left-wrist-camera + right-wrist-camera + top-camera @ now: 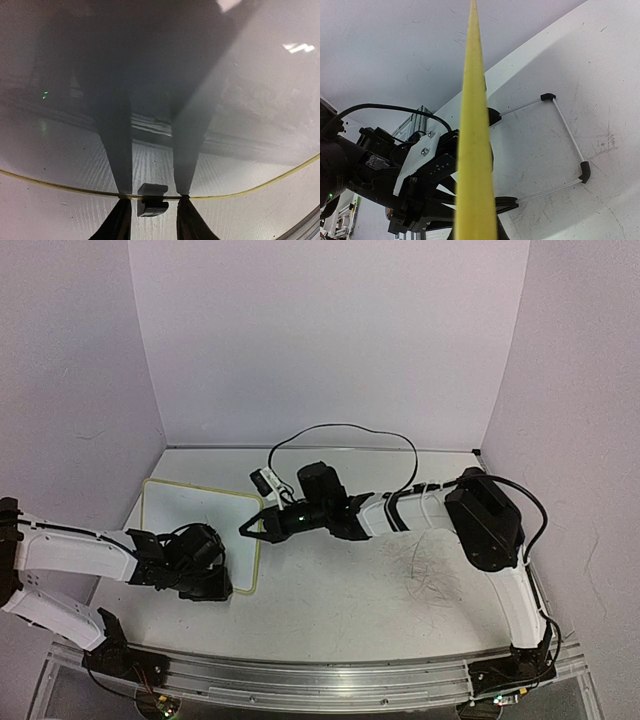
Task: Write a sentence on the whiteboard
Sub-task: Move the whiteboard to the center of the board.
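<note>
The whiteboard (195,515), white with a pale yellow rim, sits at the left of the table, propped at a tilt. No black lettering shows on it. My left gripper (215,585) is open at the board's near edge. In the left wrist view (152,197) its fingers straddle a black foot (151,200) on the rim without touching it, and the board face (225,125) mirrors them. My right gripper (255,528) is shut on the board's right rim (472,125), which runs up the middle of the right wrist view and hides the fingertips.
Faint grey scribble marks (430,575) lie on the tabletop right of centre. A thin wire stand with black corner caps (567,132) shows to the right of the rim. The right arm's black cable (350,430) loops over the back. Walls enclose three sides.
</note>
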`<control>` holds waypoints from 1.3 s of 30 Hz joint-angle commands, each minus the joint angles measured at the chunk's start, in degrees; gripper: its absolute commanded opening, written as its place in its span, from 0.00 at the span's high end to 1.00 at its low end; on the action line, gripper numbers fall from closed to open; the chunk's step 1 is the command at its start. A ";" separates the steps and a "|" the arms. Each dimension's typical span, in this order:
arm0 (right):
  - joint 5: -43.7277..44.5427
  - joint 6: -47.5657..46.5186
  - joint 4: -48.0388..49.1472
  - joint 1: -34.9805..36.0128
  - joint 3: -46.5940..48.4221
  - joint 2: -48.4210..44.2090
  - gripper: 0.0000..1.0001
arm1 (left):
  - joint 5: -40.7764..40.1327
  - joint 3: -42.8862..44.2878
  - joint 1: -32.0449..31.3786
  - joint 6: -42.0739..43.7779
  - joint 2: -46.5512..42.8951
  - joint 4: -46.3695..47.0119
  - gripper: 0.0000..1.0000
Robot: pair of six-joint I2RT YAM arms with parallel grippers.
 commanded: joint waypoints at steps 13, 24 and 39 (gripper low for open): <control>-12.81 -11.21 -10.70 -11.17 -9.38 -8.86 1.00 | -5.48 22.91 -12.31 8.14 22.79 11.96 1.00; -24.89 -38.82 -31.50 -25.16 -26.66 -20.60 1.00 | -4.93 55.16 -18.12 6.80 48.96 11.87 1.00; -25.03 -43.92 -37.10 -29.06 -25.09 -18.93 1.00 | -3.52 47.63 -18.48 14.12 34.61 11.25 0.33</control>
